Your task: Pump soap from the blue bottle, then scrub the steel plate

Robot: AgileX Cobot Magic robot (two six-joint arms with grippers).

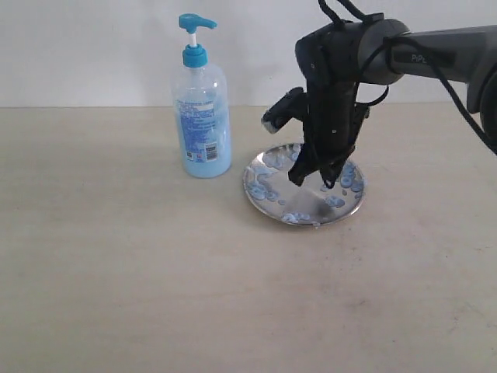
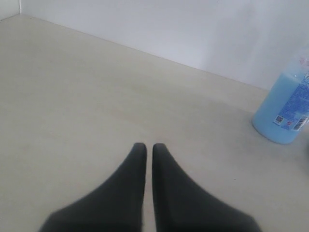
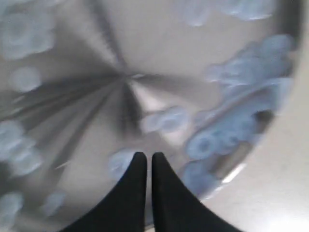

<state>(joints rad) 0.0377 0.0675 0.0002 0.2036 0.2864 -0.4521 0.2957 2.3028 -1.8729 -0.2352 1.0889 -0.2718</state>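
Right hand [image 1: 312,183], pinched shut and empty, is held over the steel plate [image 1: 309,207] on the beige table [image 1: 116,272]; white wall [image 1: 85,47] behind.

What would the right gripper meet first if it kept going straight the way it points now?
The steel plate: the right gripper, jaws shut, points down at its surface among blue patterning, near the centre. It may be touching; depth is unclear.
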